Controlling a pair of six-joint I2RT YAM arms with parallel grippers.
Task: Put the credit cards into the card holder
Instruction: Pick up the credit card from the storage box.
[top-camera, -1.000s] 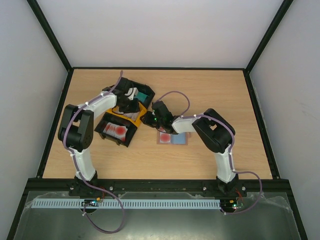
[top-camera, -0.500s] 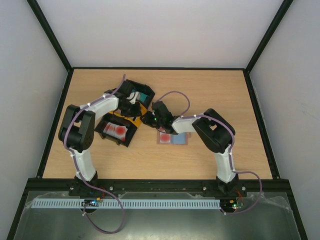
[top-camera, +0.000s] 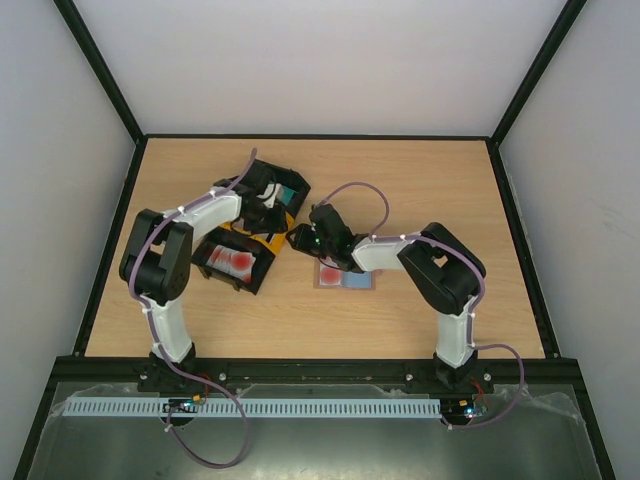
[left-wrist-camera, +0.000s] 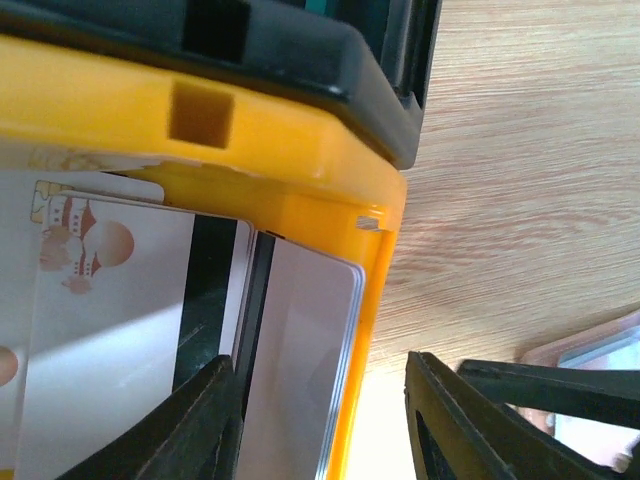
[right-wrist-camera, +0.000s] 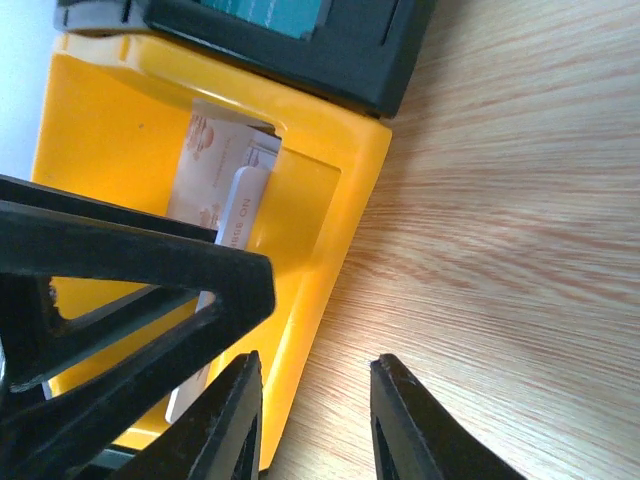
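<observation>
While the left arm (top-camera: 205, 210) and right arm (top-camera: 385, 252) bend inward near frame centre, the left claw (left-wrist-camera: 318, 362) stands apart astride the rim of the yellow tray (left-wrist-camera: 120, 110); the right claw (right-wrist-camera: 318, 360) gapes empty.

The left arm (top-camera: 168, 325) and right arm (top-camera: 455, 335) have white links between bulky black joints; a thin purple cable (top-camera: 356, 185) trails along each. The left gripper (left-wrist-camera: 320, 410) and right gripper (right-wrist-camera: 312, 405) carry matte black, wedge-shaped jaws.
</observation>
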